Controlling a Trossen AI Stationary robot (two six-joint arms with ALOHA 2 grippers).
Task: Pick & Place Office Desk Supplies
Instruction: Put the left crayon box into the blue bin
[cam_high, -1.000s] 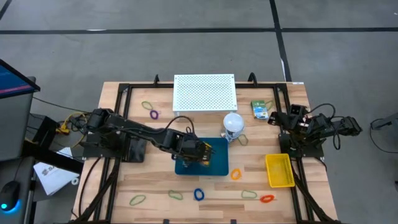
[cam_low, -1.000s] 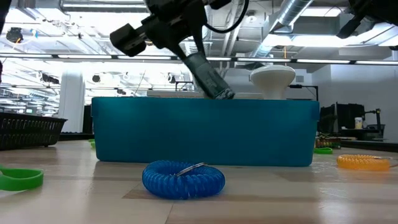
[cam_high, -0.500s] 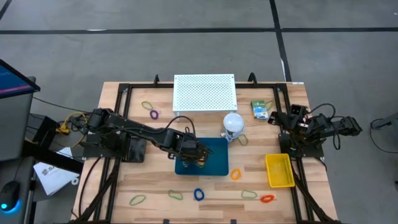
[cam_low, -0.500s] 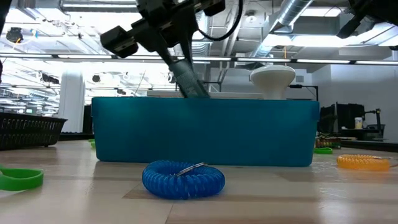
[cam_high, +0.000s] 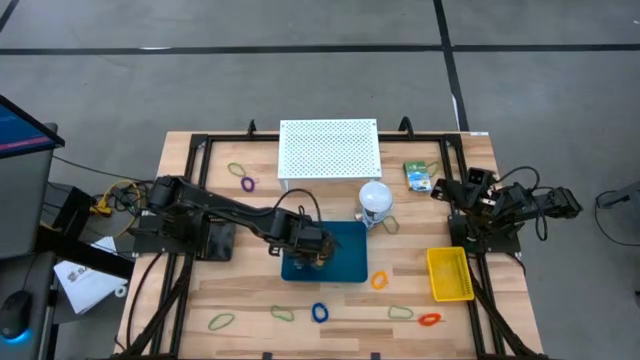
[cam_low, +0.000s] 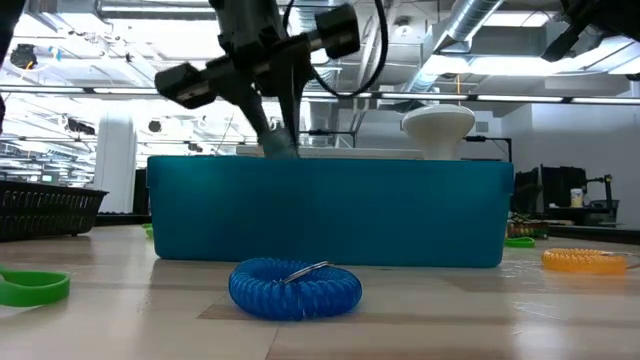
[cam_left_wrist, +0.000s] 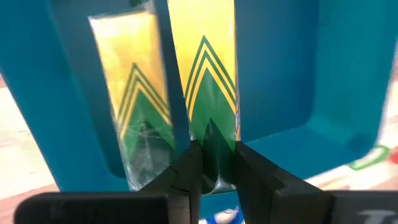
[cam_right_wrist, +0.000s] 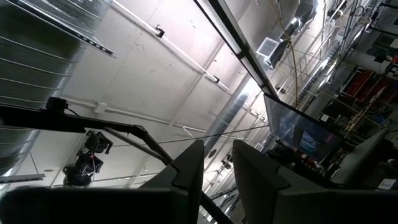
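Observation:
My left gripper (cam_high: 312, 248) reaches down into the blue bin (cam_high: 345, 265) at the table's middle, shut on the yellow-green crayon box (cam_left_wrist: 208, 62). A second, similar box lies in the bin beside the held one. In the low view the fingers (cam_low: 278, 145) dip behind the bin's rim (cam_low: 330, 160). Loose loops lie on the wood: a blue coil (cam_low: 295, 288), an orange one (cam_high: 379, 281), green ones (cam_high: 220, 321) and a purple one (cam_high: 247, 183). A green packet (cam_high: 418, 175) lies at the far right. My right gripper (cam_right_wrist: 217, 149) waits at the right edge, pointing up, with a narrow gap and nothing in it. My left gripper pinches the crayon box between its two fingers at the box's upper end (cam_left_wrist: 214, 134), one finger on each long side. The fingers come from above, slanting steeply down, and lie along the box. The box points down into the bin; whether its lower end touches the floor I cannot tell.
A white perforated board (cam_high: 329, 148) stands at the far middle, and a white ball-shaped object (cam_high: 375, 197) sits just beyond the bin's far right corner. A yellow basket (cam_high: 449, 273) sits at the right. Black frame rails run along both table sides.
My left gripper has sunk into the bin, shifted a little toward the table's left and tipped steeper, staying shut on the crayon box. The box, whose yellow face showed from above a second ago, is now hidden under the gripper in the high view.

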